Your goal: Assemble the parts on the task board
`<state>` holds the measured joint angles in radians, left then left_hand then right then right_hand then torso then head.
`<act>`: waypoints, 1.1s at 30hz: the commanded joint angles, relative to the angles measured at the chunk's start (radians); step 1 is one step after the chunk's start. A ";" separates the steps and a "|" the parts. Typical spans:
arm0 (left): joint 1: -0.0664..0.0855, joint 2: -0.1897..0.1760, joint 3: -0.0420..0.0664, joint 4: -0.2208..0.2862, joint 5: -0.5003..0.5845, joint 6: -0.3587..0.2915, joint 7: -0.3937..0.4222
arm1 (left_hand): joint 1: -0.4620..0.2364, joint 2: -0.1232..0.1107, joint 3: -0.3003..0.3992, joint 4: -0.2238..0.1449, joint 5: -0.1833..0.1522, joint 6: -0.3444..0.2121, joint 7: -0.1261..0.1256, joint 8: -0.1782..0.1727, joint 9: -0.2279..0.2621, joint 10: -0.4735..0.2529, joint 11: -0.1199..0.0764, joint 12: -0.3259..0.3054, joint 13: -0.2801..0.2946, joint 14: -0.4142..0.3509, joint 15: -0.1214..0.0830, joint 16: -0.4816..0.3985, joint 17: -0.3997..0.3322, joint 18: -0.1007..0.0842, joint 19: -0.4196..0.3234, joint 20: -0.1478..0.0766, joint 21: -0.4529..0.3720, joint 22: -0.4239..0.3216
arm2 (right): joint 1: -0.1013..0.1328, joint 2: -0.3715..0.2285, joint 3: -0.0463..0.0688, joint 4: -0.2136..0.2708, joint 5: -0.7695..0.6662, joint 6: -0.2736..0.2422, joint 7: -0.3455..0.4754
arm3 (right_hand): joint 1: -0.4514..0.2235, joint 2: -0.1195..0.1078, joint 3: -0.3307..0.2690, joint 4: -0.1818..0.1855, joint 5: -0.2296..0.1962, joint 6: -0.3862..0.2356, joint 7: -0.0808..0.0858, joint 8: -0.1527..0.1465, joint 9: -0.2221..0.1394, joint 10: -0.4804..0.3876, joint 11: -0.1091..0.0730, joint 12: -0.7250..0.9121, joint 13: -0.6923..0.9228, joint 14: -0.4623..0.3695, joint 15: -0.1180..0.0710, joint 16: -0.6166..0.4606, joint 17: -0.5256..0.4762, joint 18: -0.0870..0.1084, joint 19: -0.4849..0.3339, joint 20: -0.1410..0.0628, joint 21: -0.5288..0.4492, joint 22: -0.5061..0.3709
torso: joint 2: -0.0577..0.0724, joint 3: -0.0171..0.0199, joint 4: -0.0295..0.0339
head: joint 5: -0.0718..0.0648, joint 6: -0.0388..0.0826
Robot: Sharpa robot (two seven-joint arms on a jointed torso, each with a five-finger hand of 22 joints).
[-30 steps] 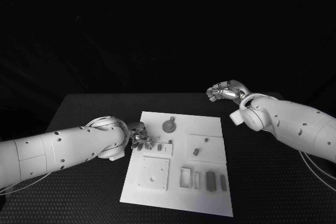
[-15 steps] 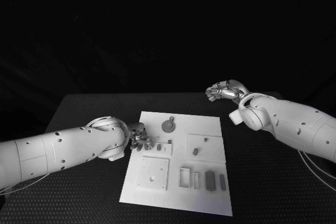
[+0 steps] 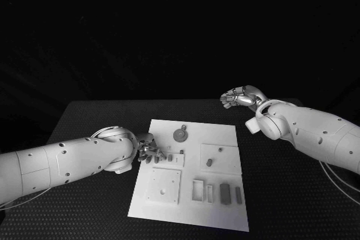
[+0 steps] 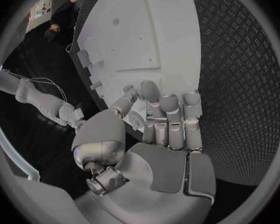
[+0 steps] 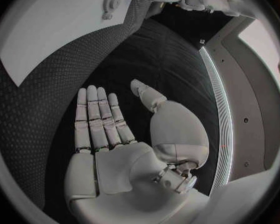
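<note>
The white task board (image 3: 189,201) lies in the middle of the black table. On it are a round toothed part (image 3: 181,134), a small dark piece (image 3: 210,162) on a raised square, and dark bars (image 3: 226,190) beside empty slots near the front. My left hand (image 3: 149,150) is at the board's left edge beside a small upright piece (image 3: 174,158). Its fingers (image 4: 168,109) are curled down onto the board (image 4: 146,35), with the thumb close against them; anything pinched is hidden. My right hand (image 3: 241,98) hovers beyond the board's far right corner, fingers (image 5: 96,114) straight and holding nothing.
A square plate with a hole (image 3: 165,184) and an open rectangular frame (image 3: 198,190) sit on the board's near half. Black ribbed table (image 3: 292,198) surrounds the board on all sides. My right forearm (image 3: 315,133) reaches over the table's right side.
My left hand has crept slightly nearer along the board's left edge. The right hand has not moved.
</note>
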<state>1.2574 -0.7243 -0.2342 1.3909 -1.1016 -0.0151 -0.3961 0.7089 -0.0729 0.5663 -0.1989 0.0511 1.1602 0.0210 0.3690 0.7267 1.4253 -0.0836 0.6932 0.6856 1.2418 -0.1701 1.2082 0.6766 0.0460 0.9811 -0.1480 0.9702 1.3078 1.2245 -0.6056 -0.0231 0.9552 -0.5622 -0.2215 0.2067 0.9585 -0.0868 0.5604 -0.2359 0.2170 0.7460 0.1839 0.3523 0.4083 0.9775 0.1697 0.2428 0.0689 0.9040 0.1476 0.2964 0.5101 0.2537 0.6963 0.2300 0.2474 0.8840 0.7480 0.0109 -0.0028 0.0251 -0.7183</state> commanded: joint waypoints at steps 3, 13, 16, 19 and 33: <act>-0.002 -0.007 -0.001 0.001 -0.007 0.013 -0.015 | -0.017 -0.025 0.004 0.018 -0.003 -0.007 0.002 -0.005 0.004 0.001 0.000 0.007 0.002 -0.006 0.000 0.006 -0.002 0.013 0.004 -0.103 0.003 0.013 | -0.001 0.000 0.000 0.001 -0.003 0.005 0.007 | -0.005 -0.005 -0.004 0.003 0.007 -0.007 0.003 0.007 -0.001 0.006 -0.003 -0.007 -0.001 0.003 0.006 -0.004 -0.001 -0.016 -0.001 0.002 -0.005 0.001 | 0.000 -0.0005 0.0005 | -0.002 0.000; -0.002 -0.035 0.011 0.002 0.193 0.016 0.014 | -0.038 -0.093 0.033 0.054 -0.002 -0.069 0.021 -0.035 0.002 -0.062 0.016 -0.026 -0.010 -0.057 0.008 -0.029 -0.021 0.010 -0.030 -0.099 -0.022 0.005 | -0.004 -0.003 0.000 0.003 -0.008 0.001 0.004 | -0.003 -0.004 -0.003 0.002 0.007 -0.008 0.006 0.008 -0.004 0.008 0.002 -0.008 0.000 0.012 0.006 0.001 0.002 -0.013 0.006 0.001 -0.003 0.004 | -0.001 -0.0010 0.0004 | -0.006 0.000; -0.001 -0.041 0.032 0.001 0.258 0.026 0.032 | -0.037 -0.126 0.048 0.063 -0.003 -0.150 0.053 -0.072 -0.005 -0.128 0.048 -0.063 -0.027 -0.112 0.036 -0.073 -0.045 -0.006 -0.079 -0.081 -0.055 -0.003 | -0.005 -0.004 0.000 0.005 -0.016 -0.001 0.004 | -0.001 -0.006 -0.003 0.001 0.006 -0.009 0.010 0.010 -0.007 0.009 0.006 -0.010 0.000 0.026 0.004 0.008 0.006 -0.009 0.018 0.000 0.001 0.008 | -0.002 -0.0002 0.0016 | -0.008 0.003; 0.000 -0.053 0.046 0.007 0.336 0.044 0.046 | -0.038 -0.160 0.059 0.079 -0.002 -0.217 0.080 -0.099 -0.007 -0.176 0.073 -0.084 -0.037 -0.153 0.062 -0.097 -0.061 -0.016 -0.117 -0.060 -0.080 -0.008 | -0.005 -0.005 0.000 0.005 -0.020 -0.004 0.004 | 0.001 -0.008 -0.003 -0.001 0.005 -0.009 0.010 0.011 -0.007 0.009 0.006 -0.010 0.000 0.027 0.004 0.009 0.006 -0.009 0.019 0.000 0.001 0.009 | -0.001 -0.0008 0.0011 | -0.008 0.005; 0.007 -0.088 0.079 -0.023 0.579 0.027 0.210 | 0.010 -0.124 0.073 0.082 -0.002 -0.299 0.120 -0.122 -0.002 -0.272 0.115 -0.133 -0.072 -0.241 0.113 -0.150 -0.103 -0.023 -0.205 -0.008 -0.144 -0.019 | -0.013 -0.011 0.000 0.119 -0.376 -0.024 -0.056 | 0.073 -0.024 0.014 -0.044 0.003 0.017 0.012 0.034 -0.017 0.090 -0.029 0.035 0.025 0.121 -0.040 0.072 0.058 0.008 0.116 -0.015 0.050 0.045 | -0.001 -0.0001 0.0021 | -0.003 0.011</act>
<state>1.2631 -0.8111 -0.1559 1.3696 -0.6483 0.0110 -0.2982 0.7141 -0.2061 0.6379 -0.1135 0.0495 0.8663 0.1409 0.2487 0.7244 1.1569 0.0309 0.5630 0.6149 1.0050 -0.0551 1.0595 0.5747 0.0302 0.7780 -0.0870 0.8272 1.2894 1.2141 -0.6183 -0.0230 1.0558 -0.7546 -0.2408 0.1804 1.0231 -0.1110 0.5716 -0.2775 0.2164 0.7579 0.1954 0.3825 0.3926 1.0560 0.1456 0.2707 0.0896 1.0100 0.1151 0.3589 0.5608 0.2438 0.7992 0.2190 0.2894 0.9248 0.7470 0.0102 -0.0006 0.0208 -0.7075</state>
